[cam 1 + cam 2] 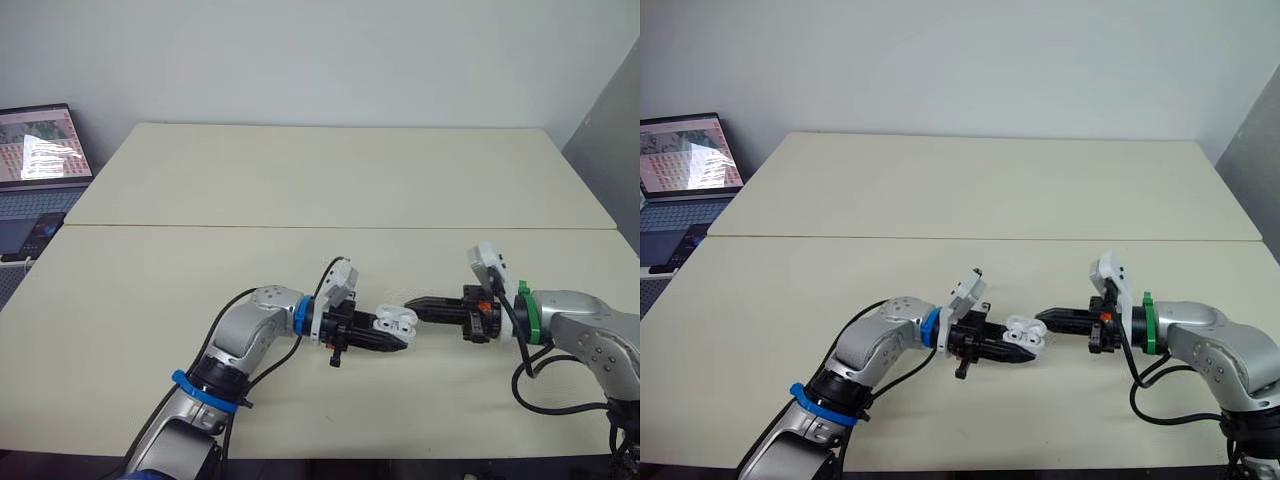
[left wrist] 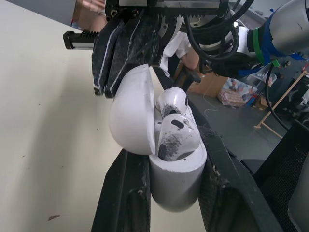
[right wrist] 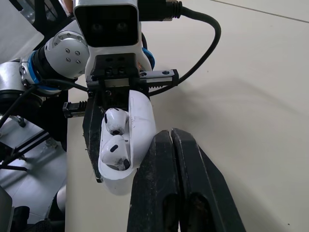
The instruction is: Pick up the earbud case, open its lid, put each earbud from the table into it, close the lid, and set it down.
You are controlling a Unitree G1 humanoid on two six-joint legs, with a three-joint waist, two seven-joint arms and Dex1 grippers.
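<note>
Pinching the open earbud case point(image 1: 394, 321), earbuds point(image 2: 175, 126) inside, the left gripper point(image 1: 396, 336) sits lower centre; the right gripper point(image 1: 413, 305), pressed together, should next nudge the lid point(image 2: 131, 110) closed.

Your left end effector point(image 1: 398, 333) reaches toward your right arm, fingers clamped on the earbud case point(image 1: 396, 319). Your right end effector point(image 1: 413, 306) faces it, fingers pressed together.

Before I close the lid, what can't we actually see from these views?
- Whether the right tool touches the lid: too small in the eye views; its own fingers block the right wrist view.
- How deep the earbuds sit: earbud case walls hide the stems, both wrist views.
</note>
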